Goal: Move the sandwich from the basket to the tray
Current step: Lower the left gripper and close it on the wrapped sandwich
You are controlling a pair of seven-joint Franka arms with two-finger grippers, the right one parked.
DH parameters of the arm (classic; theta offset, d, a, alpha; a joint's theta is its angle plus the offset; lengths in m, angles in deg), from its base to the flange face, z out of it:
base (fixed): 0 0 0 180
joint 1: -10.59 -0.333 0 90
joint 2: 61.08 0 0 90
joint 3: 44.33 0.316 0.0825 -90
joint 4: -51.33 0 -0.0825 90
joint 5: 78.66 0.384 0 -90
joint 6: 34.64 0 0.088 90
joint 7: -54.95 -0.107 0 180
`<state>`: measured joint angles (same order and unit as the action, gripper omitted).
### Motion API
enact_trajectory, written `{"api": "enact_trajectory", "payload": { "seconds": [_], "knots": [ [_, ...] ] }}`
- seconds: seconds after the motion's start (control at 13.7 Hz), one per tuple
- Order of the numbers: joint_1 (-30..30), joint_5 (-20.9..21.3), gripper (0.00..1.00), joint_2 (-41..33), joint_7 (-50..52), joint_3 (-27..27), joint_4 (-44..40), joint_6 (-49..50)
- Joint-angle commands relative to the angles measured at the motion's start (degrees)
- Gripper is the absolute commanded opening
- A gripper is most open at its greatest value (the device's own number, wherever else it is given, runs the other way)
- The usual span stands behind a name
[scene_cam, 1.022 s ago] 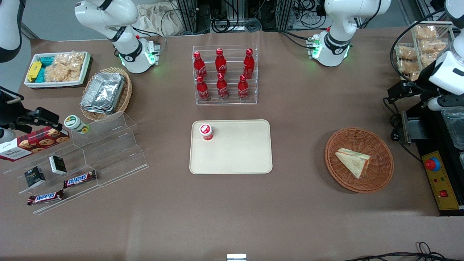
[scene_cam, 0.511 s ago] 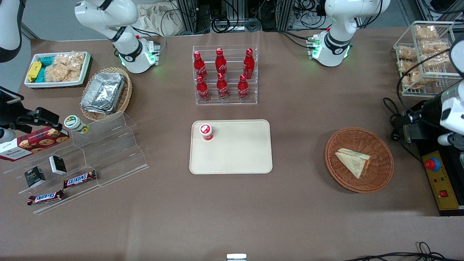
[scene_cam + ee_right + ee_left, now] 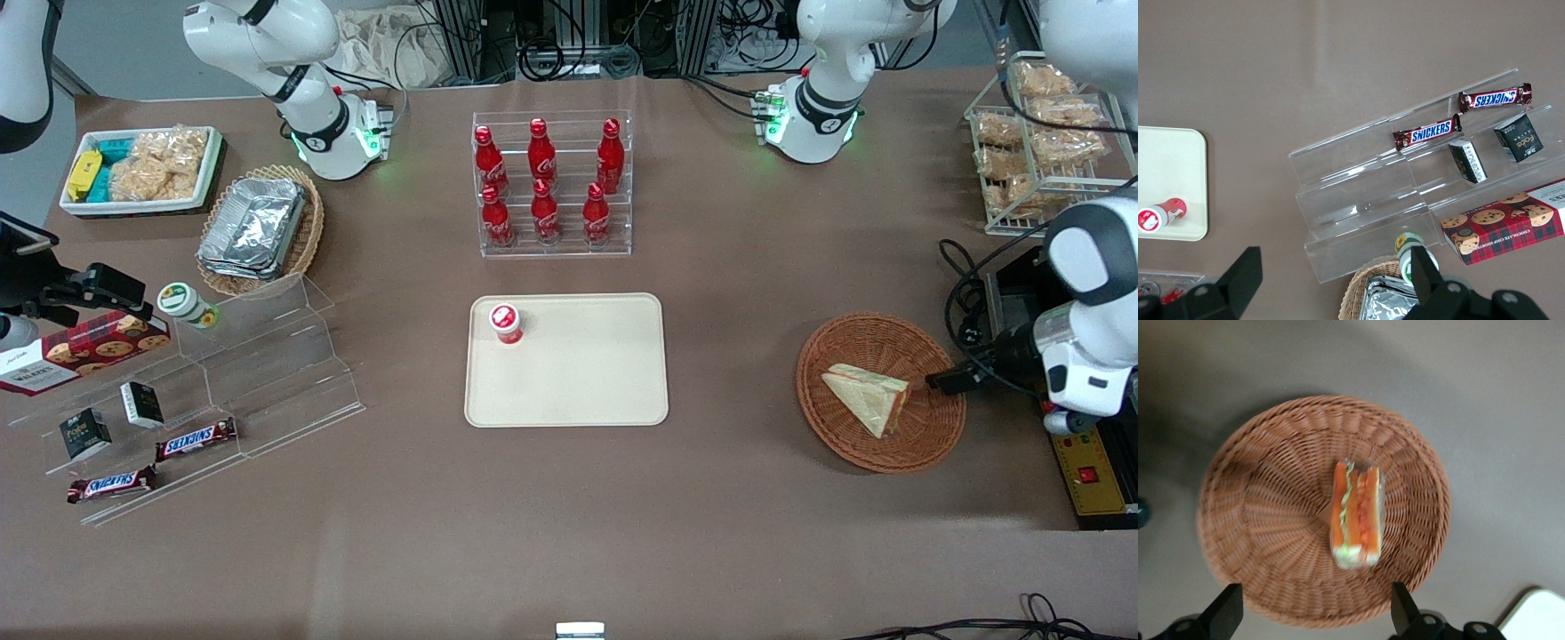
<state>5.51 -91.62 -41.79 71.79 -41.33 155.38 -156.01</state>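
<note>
The beige tray (image 3: 587, 373) carries only a small red-capped cup (image 3: 506, 323), standing at the corner toward the parked arm's end. Toward my end of the table, the round reddish-brown basket (image 3: 925, 436) holds the sandwich (image 3: 867, 396), its orange filling showing on the cut side. My gripper (image 3: 1315, 617) hangs above the basket with fingers (image 3: 1223, 612) spread wide and gripping nothing; the sandwich lies below, between them. Smallest, two bars on the clear stepped stand (image 3: 267, 373) read SNICKERS (image 3: 196, 439).
</note>
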Motion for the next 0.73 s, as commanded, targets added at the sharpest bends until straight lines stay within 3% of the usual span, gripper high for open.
{"api": "enact_trajectory", "payload": {
  "seconds": [0.0, 0.29, 0.66],
  "knots": [
    [0.2, -1.6, 1.0, 0.8, 1.2, -0.4, 3.1, -5.4],
    [2.0, -5.1, 1.0, 4.0, 1.3, -0.6, 4.3, -11.2],
    [3.2, -5.1, 1.0, 5.4, 0.9, -0.6, 7.1, -16.1]
  ]
}}
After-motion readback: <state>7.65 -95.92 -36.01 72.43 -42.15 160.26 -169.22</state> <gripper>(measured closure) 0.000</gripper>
